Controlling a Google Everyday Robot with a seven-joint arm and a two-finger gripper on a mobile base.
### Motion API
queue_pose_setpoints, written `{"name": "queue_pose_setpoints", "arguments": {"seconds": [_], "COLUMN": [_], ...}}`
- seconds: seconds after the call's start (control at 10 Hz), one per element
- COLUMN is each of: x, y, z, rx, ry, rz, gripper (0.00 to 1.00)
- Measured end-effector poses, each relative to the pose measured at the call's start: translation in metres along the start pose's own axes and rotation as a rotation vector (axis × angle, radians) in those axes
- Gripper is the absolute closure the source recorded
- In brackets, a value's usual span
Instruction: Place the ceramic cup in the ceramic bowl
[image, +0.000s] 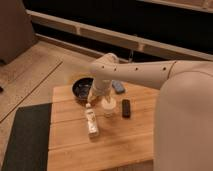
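Observation:
The cream-white ceramic cup (108, 106) stands upright near the middle of the wooden table (130, 140). The dark, glossy ceramic bowl (81, 89) sits at the table's back left corner, a short way left of and behind the cup. My gripper (99, 95) hangs down from the white arm, between the bowl and the cup and right by the cup's upper left rim. The arm hides part of the bowl's right side.
A clear slim bottle with a white label (91, 122) lies in front of and left of the cup. A small black block (126, 108) lies right of the cup. A blue object (118, 87) sits behind it. A dark mat (25, 140) lies on the floor at left.

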Motion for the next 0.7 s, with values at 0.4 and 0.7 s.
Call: {"name": "queue_pose_setpoints", "arguments": {"seconds": [0.4,0.7], "x": [0.002,0.009], "y": [-0.005,-0.025], "z": [0.035,0.052], "rx": [-0.003,0.019], "ry": [0.108,0.173], "rz": [0.009,0.049], "gripper": [0.35,0.52]}}
